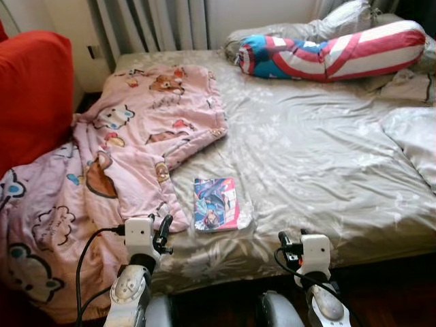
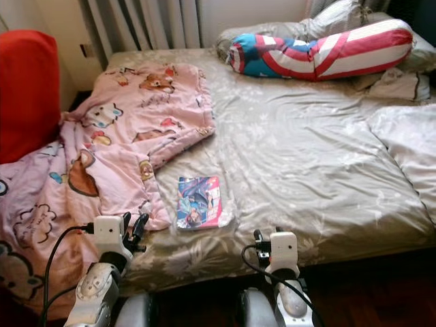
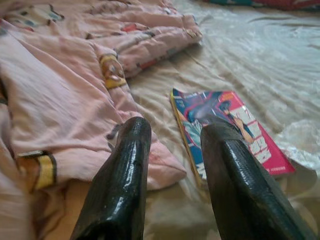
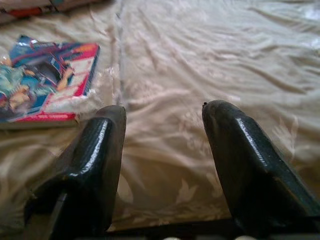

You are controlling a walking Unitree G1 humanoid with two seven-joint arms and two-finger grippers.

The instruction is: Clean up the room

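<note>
You have a book (image 1: 216,204) near on the bed (image 1: 327,157), blanket (image 1: 129,143) left, pillow (image 1: 334,51) far. Left gripper (image 3: 170,130) and right gripper (image 4: 162,112) hover at the near edge, both parted, holding nothing

A blanket (image 1: 129,150) covers the left part of the bed (image 1: 327,157) and hangs over its left and near edges. Just right of the blanket's near corner, a comic book (image 1: 216,204) lies flat on the sheet, close to the near edge. A long pillow (image 1: 334,51) lies across the far right end, and an armchair (image 1: 30,95) stands left of the bed.
</note>
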